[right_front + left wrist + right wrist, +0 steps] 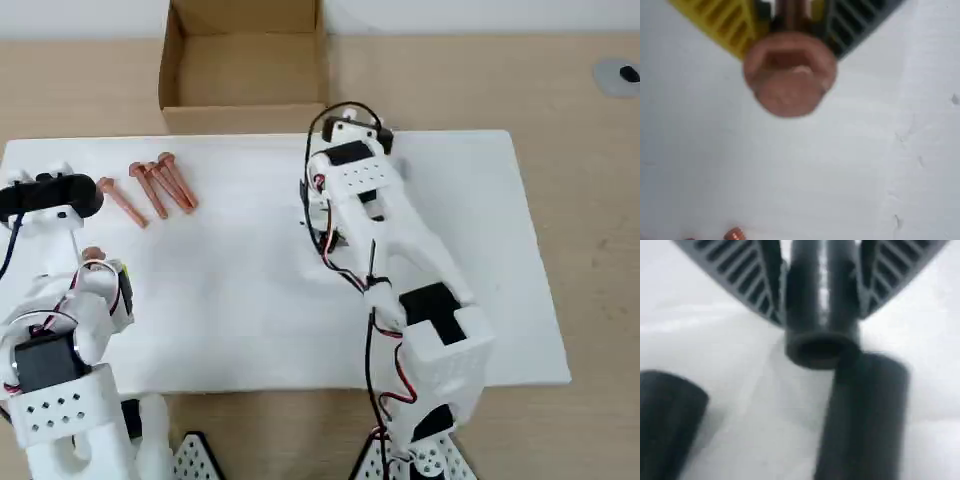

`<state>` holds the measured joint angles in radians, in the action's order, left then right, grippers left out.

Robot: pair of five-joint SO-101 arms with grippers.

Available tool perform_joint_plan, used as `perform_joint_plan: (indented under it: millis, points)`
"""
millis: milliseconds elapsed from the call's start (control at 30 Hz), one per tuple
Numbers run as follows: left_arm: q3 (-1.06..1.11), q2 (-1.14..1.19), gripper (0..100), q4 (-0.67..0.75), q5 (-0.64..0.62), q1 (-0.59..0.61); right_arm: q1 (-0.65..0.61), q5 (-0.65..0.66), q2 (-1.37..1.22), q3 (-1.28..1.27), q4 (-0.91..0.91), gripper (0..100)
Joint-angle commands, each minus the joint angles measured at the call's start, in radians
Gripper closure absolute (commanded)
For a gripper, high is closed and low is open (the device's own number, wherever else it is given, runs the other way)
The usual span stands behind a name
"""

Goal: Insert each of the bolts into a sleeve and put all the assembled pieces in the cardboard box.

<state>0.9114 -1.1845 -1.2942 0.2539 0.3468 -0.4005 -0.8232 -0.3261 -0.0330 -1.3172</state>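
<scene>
**Jaws on both arms are gripping parts: bolt left, sleeve right**

Left gripper [790, 15] is clamping a copper bolt [789, 75] by the shank. The jaws are closed down to shank width, and the head is sitting just clear of the fingertips. The threaded end is hiding between the jaws, so I can't tell how much is free for insertion.

Right gripper [822, 285] is pinching a dark sleeve [821, 347] lengthwise. The jaws are narrowed onto its wall and the open bore is poking out past the fingertips. Holding it by the wall is probably keeping the bore clear for the bolt.

Two spare sleeves are lying on the white mat [260, 290] under the right jaws. One [865, 415] is just beside the held sleeve's mouth, the other [665, 420] is off to the opposite side.

Loose bolts [160, 187] are lying bunched ahead of the left jaws, within easy reach for the next pick. The cardboard box [240, 118] is sitting past the mat's far edge, well apart from both jaws.

Mating looks like the step in hand, and the two arms are sitting well apart.
</scene>
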Motion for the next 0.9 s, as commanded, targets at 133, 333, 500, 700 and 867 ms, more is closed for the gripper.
perform_joint_plan:
  millis: [133,333,500,700,867]
  points:
    - [-0.020,-0.016,99,-0.002,-0.002,-0.005,0.082,0.069,0.015,0.338,-0.133,98.8]
    - [-0.035,-0.016,99,-0.012,-0.002,-0.005,0.105,0.129,0.010,0.503,-0.265,98.8]
    - [-0.095,-0.016,99,-0.046,-0.008,-0.005,0.097,0.230,0.015,0.556,-0.342,98.8]
    - [-0.241,-0.016,99,-0.035,-0.051,-0.011,-0.002,0.700,0.079,0.720,-0.457,98.8]
    - [-0.339,-0.016,99,0.124,-0.129,-0.011,-0.068,0.832,0.237,0.851,-0.440,98.8]
